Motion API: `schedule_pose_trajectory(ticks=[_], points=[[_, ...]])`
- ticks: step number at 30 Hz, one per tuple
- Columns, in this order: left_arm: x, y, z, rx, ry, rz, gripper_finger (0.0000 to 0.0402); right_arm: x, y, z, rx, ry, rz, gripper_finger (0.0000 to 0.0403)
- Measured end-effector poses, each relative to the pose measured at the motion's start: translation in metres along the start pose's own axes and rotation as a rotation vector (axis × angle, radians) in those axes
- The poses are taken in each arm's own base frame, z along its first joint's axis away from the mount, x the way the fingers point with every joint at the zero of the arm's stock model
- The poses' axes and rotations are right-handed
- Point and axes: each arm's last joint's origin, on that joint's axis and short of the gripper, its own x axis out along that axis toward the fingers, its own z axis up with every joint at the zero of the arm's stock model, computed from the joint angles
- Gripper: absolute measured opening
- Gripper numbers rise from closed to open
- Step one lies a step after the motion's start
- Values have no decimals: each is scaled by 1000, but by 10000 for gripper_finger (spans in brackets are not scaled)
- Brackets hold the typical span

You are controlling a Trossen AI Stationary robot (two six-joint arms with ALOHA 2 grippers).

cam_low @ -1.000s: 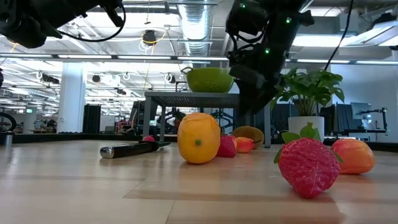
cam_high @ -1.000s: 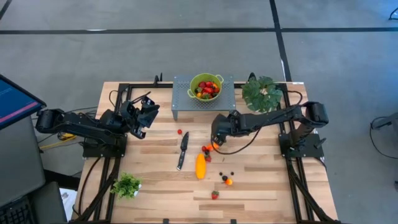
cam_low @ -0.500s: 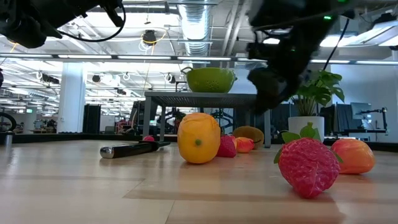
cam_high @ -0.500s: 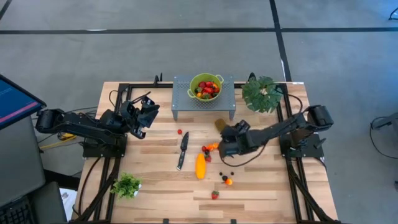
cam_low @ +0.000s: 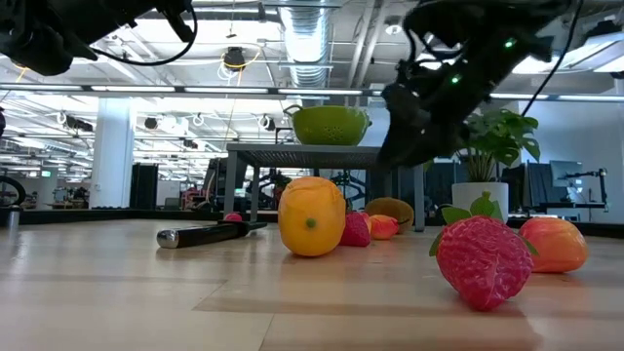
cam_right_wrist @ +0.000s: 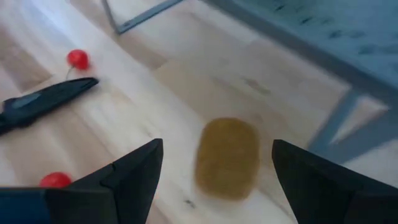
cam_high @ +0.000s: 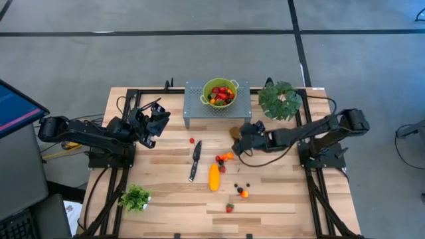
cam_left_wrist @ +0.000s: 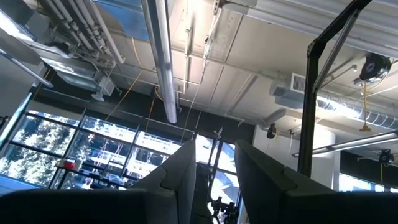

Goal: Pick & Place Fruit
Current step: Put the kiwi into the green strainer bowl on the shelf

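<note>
A: Now, right gripper (cam_high: 243,135) first. Fingers spread wide, nothing between them, hanging over the table near the right front leg of the grey stand (cam_high: 217,106). In the right wrist view the two dark fingers (cam_right_wrist: 127,174) frame the brown kiwi (cam_right_wrist: 227,158), which lies flat on the wood just beside the stand leg.

B: Contact with the kiwi?

A: None visible. From above, the kiwi (cam_high: 234,132) shows just left of the gripper, partly covered by it. In the low view the gripper (cam_low: 414,127) hangs clear above the fruit line.

B: Working outward?

A: Small orange pieces (cam_high: 226,157) just nearer than the gripper, a strawberry (cam_high: 221,168) beside them, then the elongated yellow-orange fruit (cam_high: 214,177) touching or nearly touching that cluster. Further toward the near edge: dark balls (cam_high: 240,188), an orange ball (cam_high: 244,194), and a lone strawberry (cam_high: 229,208). A red ball (cam_high: 191,141) sits left of the black-handled knife (cam_high: 195,159).

B: Bowl?

A: Green bowl (cam_high: 220,92) on the stand, holding mixed fruit already. Leafy plant (cam_high: 279,100) to the right of the stand, a smaller plant (cam_high: 135,197) at the near left.

B: Left arm?

A: Left gripper (cam_high: 157,119) parked at the left side, raised, pointing up at the ceiling; fingers (cam_left_wrist: 180,174) set slightly apart, holding nothing.
</note>
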Motion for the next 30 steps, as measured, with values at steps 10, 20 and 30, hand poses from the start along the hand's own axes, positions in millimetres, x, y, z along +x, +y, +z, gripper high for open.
schedule_pose_trajectory(ticks=[10,20,30], points=[[0,0,0,0,-1,4,106,43,-18,1,23,120,10,295],[0,0,0,0,-2,3,106,71,-18,-19,-3,197,-2,295],[0,0,0,0,-1,2,106,82,-14,-27,-18,195,-2,292]])
